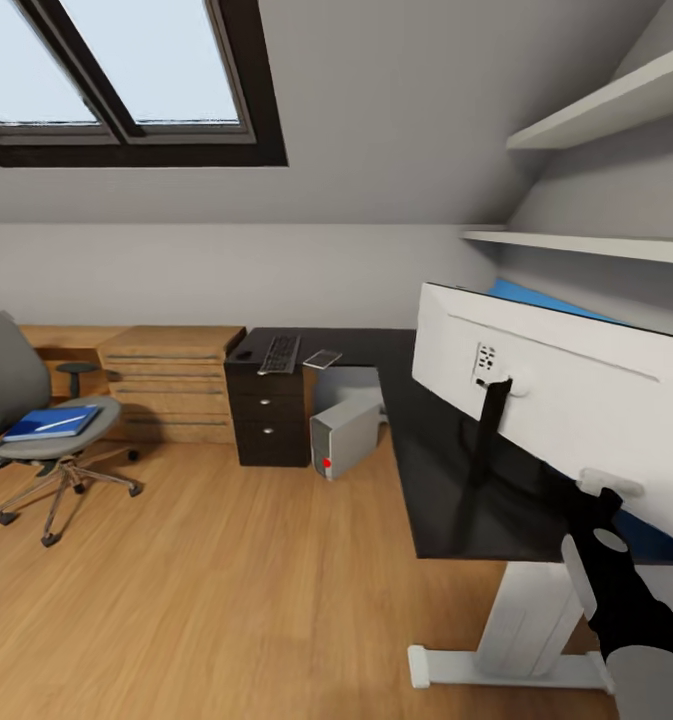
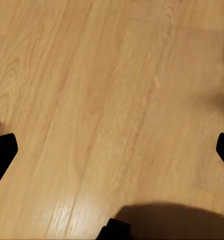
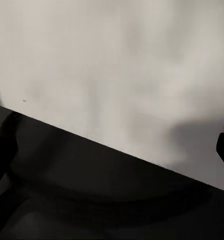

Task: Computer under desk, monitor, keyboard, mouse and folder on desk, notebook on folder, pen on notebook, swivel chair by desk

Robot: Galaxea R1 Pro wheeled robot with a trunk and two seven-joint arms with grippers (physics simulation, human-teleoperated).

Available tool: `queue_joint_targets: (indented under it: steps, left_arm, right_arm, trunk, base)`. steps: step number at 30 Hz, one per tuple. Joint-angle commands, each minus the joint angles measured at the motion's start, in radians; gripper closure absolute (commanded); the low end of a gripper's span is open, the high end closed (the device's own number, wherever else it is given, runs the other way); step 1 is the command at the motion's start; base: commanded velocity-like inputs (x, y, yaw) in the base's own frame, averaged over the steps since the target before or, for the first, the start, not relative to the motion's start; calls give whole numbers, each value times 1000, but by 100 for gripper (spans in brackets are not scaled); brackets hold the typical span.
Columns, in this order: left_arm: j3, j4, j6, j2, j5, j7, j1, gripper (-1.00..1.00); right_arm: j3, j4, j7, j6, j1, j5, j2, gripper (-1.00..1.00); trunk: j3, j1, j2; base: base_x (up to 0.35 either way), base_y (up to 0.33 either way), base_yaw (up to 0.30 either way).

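The monitor (image 1: 566, 400) shows its white back and stands tilted on the black desk (image 1: 436, 470) on a thin black stem. My right gripper (image 1: 598, 497) is at the monitor's lower edge; in the right wrist view it (image 3: 112, 150) is open, fingers spread wide over the white back. The keyboard (image 1: 280, 353), mouse (image 1: 243, 354) and glossy notebook (image 1: 322, 358) lie on the desk's far wing. The computer (image 1: 346, 435) stands on the floor under the desk. The blue folder (image 1: 51, 422) lies on the swivel chair (image 1: 16, 400) at far left; a thin pale streak on it may be the pen. My left gripper (image 2: 112, 150) hangs open above bare floor.
Black drawers (image 1: 268, 420) hold up the desk's far end, with a light wooden drawer chest (image 1: 171, 385) beside them. White shelves (image 1: 616, 100) hang above the desk at the right. Wooden floor (image 1: 226, 600) lies open between the chair and the desk's white pedestal (image 1: 526, 625).
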Motion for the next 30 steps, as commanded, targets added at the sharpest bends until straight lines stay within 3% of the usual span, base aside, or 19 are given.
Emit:
queue_joint_targets:
  steps: [1, 19, 30]
  left_arm:
    - [-6, -1, -4, 1, 11, 6, 0, -100]
    - [-2, -2, -10, 5, 11, 9, 0, -100]
    - [0, -3, -10, 6, 12, 9, 0, -100]
  right_arm:
    - [1, -1, -4, -1, 0, -5, 0, -100]
    - [0, -1, -4, -17, 0, -5, -1, -100]
    - [1, 1, -4, -18, 0, -4, 1, -100]
  trunk:
    - [-1, 0, 0]
    - [13, 0, 0]
    - [13, 0, 0]
  base:
    - [225, -237, -76]
    - [38, -34, -226]
    - [214, -99, -23]
